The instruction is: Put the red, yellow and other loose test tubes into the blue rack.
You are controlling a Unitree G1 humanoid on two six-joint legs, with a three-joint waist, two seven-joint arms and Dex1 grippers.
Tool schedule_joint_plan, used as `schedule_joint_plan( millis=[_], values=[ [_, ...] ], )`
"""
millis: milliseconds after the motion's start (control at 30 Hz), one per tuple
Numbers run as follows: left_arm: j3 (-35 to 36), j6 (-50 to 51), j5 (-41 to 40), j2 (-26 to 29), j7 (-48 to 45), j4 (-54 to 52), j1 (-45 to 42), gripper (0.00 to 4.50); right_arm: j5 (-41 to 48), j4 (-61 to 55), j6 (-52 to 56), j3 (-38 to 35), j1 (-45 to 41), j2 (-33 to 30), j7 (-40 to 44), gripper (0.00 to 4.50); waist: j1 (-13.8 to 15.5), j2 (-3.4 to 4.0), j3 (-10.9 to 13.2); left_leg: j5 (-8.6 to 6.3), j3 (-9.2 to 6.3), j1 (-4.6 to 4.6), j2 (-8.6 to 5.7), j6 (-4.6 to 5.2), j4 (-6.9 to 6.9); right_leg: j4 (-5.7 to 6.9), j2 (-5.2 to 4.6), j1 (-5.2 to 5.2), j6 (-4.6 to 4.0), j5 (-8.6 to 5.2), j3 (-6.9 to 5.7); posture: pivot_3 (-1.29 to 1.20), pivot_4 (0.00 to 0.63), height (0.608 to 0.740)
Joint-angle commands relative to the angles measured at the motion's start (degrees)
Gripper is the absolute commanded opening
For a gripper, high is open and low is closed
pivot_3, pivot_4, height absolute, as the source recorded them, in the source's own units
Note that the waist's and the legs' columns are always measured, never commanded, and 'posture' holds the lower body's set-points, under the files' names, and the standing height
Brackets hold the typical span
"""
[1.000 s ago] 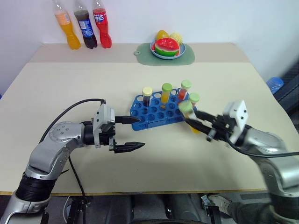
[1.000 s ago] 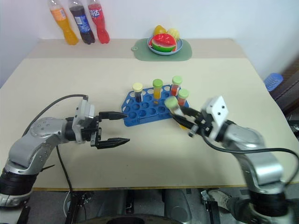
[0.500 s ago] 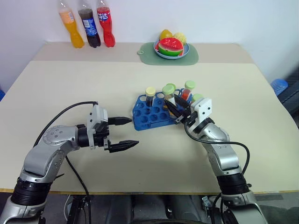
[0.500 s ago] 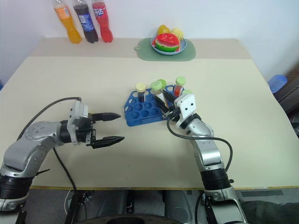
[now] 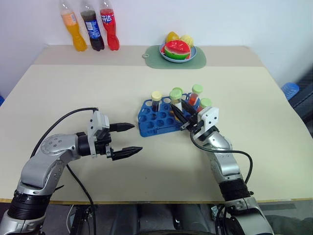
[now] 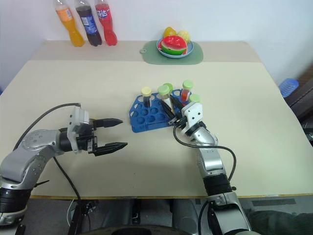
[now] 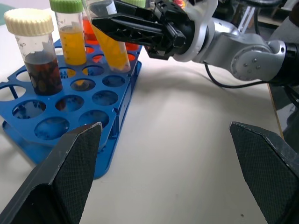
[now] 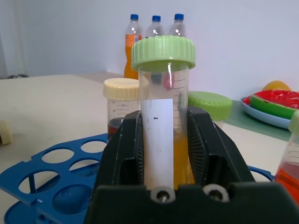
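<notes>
Far left, against the wall, three soda bottles stand in a row, untouched and no part of the job.

Near left, the left claw hangs just above the surface, its two fingers spread wide with nothing between them. It points right toward the rack and stands a little apart from the rack's left end.

The rack sits mid-surface. In the left wrist view a dark tube with a cream cap stands in a hole at the rack's far left corner, and beside it a yellow tube with a green cap is seated. Further right, in the head view, a red tube and one more green-capped tube stand at the rack's right end. Many holes remain open.

The right claw is pressed tight on a labelled yellow tube, pinching its body below the green cap. The tube leans over the rack's middle, its lower end just at the top plate; whether it has entered a hole cannot be told.

Far, right of centre, a fruit plate rests on a green mat.

Judgement: the task is near its end. Four tubes appear seated and a loose cream-capped tube lies on the surface. What remains is to stand the held tube upright over a free hole, lower it in and release, then rack the loose tube too.
</notes>
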Motion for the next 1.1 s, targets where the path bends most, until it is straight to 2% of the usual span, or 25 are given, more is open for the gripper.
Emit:
schedule_joint_plan(
  millis=[33, 67, 100, 233, 367, 500, 567, 667, 767, 867, 967, 1100],
  values=[
    [1.34, -0.49, -1.18, -0.62, 0.94, -1.38, -0.71, 4.5, 0.24, 2.18, 0.49, -0.63, 0.72, -0.28, 0.55, 1.3, -0.01, 0.0, 0.0, 0.0, 0.0, 0.01, 0.0, 0.0, 0.0, 0.0, 0.0, 0.01, 0.0, 0.0, 0.0, 0.0, 0.15, 0.74],
    [1.5, -0.17, -1.61, -0.99, 1.41, -1.37, -0.89, 4.5, 0.15, 2.14, -0.09, -0.79, 1.01, -0.63, 0.64, 1.85, -0.01, 0.0, 0.0, 0.0, 0.01, 0.01, 0.0, 0.0, 0.0, 0.0, -0.01, 0.02, 0.0, 0.0, 0.0, 0.0, 0.15, 0.74],
    [1.85, 0.33, -2.27, -1.35, 1.95, -1.47, -1.04, 4.5, -0.16, 1.87, -0.62, -0.84, 1.38, -0.96, 0.63, 2.16, 0.09, -0.01, -0.01, 0.0, 0.0, 0.02, 0.0, 0.0, 0.0, 0.0, -0.01, 0.03, 0.0, 0.0, 0.0, 0.0, 0.15, 0.74],
    [3.13, 1.48, -3.95, -2.32, 3.92, -1.28, -1.87, 4.5, -1.58, -1.09, -1.7, -1.37, 3.41, -2.94, 0.19, 4.19, 0.11, 0.05, 0.03, 0.0, 0.0, -0.05, -0.02, 0.0, -0.01, 0.0, -0.03, -0.04, 0.01, 0.0, 0.0, 0.0, 0.15, 0.74],
    [4.96, 3.45, -5.76, -4.81, 9.31, -0.9, -4.13, 4.5, -2.0, -8.43, 0.79, -2.36, 7.01, -7.68, 1.29, 4.19, 0.3, 0.07, 0.04, 0.0, -0.02, -0.07, -0.03, 0.0, -0.01, 0.0, -0.04, -0.05, 0.01, 0.01, -0.01, 0.0, 0.15, 0.74],
    [7.39, 7.04, -3.26, -7.35, 21.63, -2.54, -5.88, 4.5, 1.79, -20.89, 9.78, -3.37, 13.6, -14.85, 5.31, 4.19, 0.37, 0.05, 0.03, 0.0, -0.04, -0.07, -0.06, 0.0, 0.0, -0.02, -0.07, -0.02, 0.13, 0.06, -0.01, 0.0, 0.15, 0.74],
    [8.39, 10.81, -3.4, -7.27, 26.86, -3.93, -6.48, 4.5, 4.6, -26.76, 14.54, -4.4, 17.36, -18.5, 7.61, 4.19, 0.32, 0.05, 0.03, 0.0, -0.05, -0.07, -0.05, 0.0, -0.01, -0.02, -0.05, -0.02, 0.16, 0.08, -0.01, 0.0, 0.15, 0.74],
    [11.58, 19.79, -9.12, -6.65, 32.66, -5.98, -7.72, 4.5, 8.53, -33.32, 19.77, -6.28, 22.13, -23.54, 10.97, 4.19, 0.14, 0.01, 0.02, 0.0, -0.06, -0.04, -0.03, 0.0, -0.01, -0.02, 0.0, -0.01, 0.17, 0.08, -0.01, 0.0, 0.15, 0.74],
    [14.26, 45.56, -14.09, -2.05, 42.03, -5.82, -13.26, 4.5, 13.78, -38.48, 23.7, -9.35, 24.74, -27.82, 14.64, 4.19, 0.23, -0.04, 0.06, 0.0, -0.11, -0.03, -0.03, 0.0, 0.0, 0.0, 0.01, 0.01, 0.17, 0.08, -0.02, 0.0, 0.15, 0.74],
    [17.38, 58.6, -15.64, -1.97, 45.8, -3.54, -19.87, 4.5, 17.97, -42.02, 27.13, -10.46, 24.12, -30.08, 16.51, 4.19, 0.22, -0.07, 0.06, 0.0, -0.12, 0.0, -0.04, 0.0, 0.04, 0.0, 0.03, 0.04, 0.18, 0.07, -0.02, 0.0, 0.15, 0.74],
    [16.71, 65.17, -19.56, 1.24, 51.19, 2.2, -24.88, 4.5, 20.22, -44.17, 28.58, -10.25, 21.22, -30.83, 18.06, 4.19, 0.12, -0.16, 0.11, 0.0, -0.17, -0.01, -0.04, 0.0, 0.03, -0.01, 0.07, 0.04, 0.19, 0.07, -0.04, 0.0, 0.15, 0.74],
    [11.86, 65.4, -28.56, 7.73, 61.42, 12.13, -27.66, 4.5, 22.08, -44.86, 30.2, -9.47, 18.57, -30.3, 19.19, 4.19, 0.2, -0.21, 0.13, 0.0, -0.2, 0.0, -0.02, 0.0, -0.04, 0.01, 0.09, -0.01, 0.21, 0.09, -0.04, 0.0, 0.15, 0.74]
  ],
)
